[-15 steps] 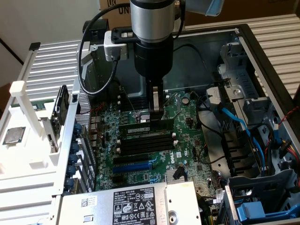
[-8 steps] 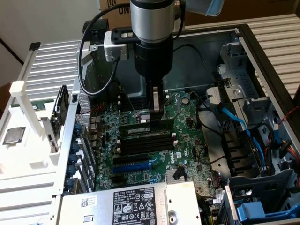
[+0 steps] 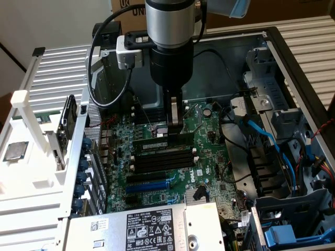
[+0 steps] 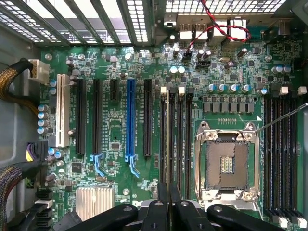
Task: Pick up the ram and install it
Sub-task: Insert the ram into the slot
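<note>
gripper (image 3: 174, 124) pinching the ram (image 3: 159, 142) at the slots (image 3: 162, 159)

the arm is reaching straight down into the open case (image 3: 293, 57). its fingers (image 4: 162, 199) are sitting narrow, gripping the ram's top edge near one end. the ram is held on edge above the green board (image 3: 209, 130), running along the outermost black slot, with its pale label facing the other slots. it is not sitting in the slot yet.

Ram (image 3: 162, 141) between fingers (image 3: 175, 112), just beside memory slots (image 3: 162, 162) on motherboard (image 3: 209, 133)

Cardboard box (image 3: 131, 10): partial letters "UN". Power supply label (image 3: 152, 230): print too small to read.
</note>
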You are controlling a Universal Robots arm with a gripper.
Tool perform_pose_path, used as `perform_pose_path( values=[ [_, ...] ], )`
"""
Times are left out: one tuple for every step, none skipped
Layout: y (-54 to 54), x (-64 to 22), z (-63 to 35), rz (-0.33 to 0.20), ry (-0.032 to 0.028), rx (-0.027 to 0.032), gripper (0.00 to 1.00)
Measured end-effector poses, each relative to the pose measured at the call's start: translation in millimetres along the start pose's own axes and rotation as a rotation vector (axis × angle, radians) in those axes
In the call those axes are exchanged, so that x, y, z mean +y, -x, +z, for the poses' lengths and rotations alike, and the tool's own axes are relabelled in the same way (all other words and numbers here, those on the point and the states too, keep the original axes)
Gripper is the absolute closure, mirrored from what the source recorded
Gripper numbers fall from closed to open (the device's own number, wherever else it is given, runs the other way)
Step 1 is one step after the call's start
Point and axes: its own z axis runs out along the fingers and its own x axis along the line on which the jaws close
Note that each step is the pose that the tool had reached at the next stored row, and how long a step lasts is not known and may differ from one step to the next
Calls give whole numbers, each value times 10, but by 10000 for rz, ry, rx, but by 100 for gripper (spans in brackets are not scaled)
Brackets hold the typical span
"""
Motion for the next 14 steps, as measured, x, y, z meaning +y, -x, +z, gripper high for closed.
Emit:
perform_pose_path(
  values=[
    [1,0,2,-1,0,0,88],
    [3,0,5,-1,-2,-3,88],
    [6,0,9,0,-1,-3,88],
    [9,1,12,0,-1,-1,88],
    [12,2,17,-1,-1,0,88],
    [14,3,23,-1,0,0,88],
    [17,5,31,0,0,1,88],
    [21,5,39,-1,0,1,88],
    [25,6,47,-2,0,2,88],
    [28,5,58,-2,0,2,88],
    [31,5,71,-3,0,3,88],
    [32,4,87,-3,-1,2,88],
    [32,4,100,-4,-1,2,88],
    [33,4,115,-4,-1,2,88]
  ],
)
